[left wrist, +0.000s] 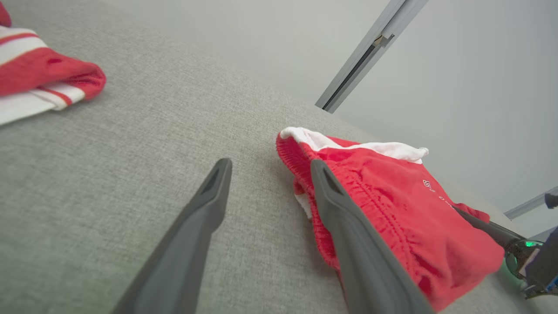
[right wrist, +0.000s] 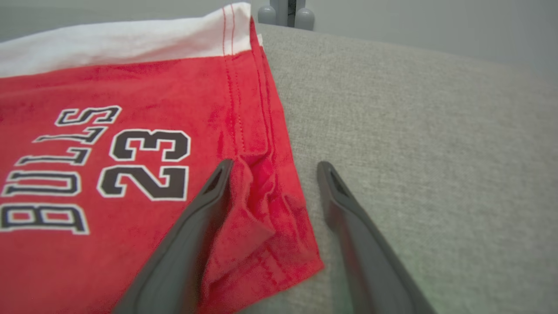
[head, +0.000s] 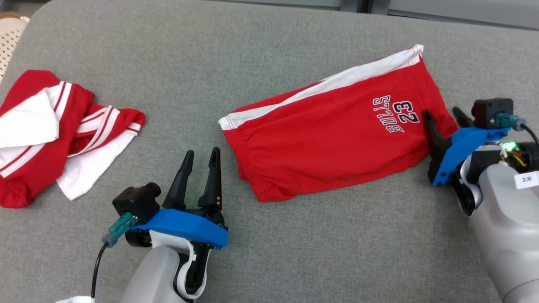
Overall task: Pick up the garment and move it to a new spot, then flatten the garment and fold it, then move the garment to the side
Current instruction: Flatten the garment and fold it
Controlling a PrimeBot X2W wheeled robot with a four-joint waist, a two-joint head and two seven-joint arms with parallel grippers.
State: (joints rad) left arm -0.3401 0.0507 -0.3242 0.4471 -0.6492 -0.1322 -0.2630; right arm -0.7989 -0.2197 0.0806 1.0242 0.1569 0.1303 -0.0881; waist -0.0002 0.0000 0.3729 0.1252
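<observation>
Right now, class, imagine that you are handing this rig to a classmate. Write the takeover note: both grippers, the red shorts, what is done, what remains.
Left gripper: open and empty, over the grey fabric surface, beside the waistband end of the red shorts with a white side stripe and BULLS 23 print, apart from them.
Right gripper: open at the hem end; the hem corner lies between its spread fingers, not pinched.
Done: the shorts lie fairly flat, apparently folded in half.
Left: probably pinching the hem corner and folding it over.
Note: a crumpled red-and-white garment lies at the far left.
</observation>
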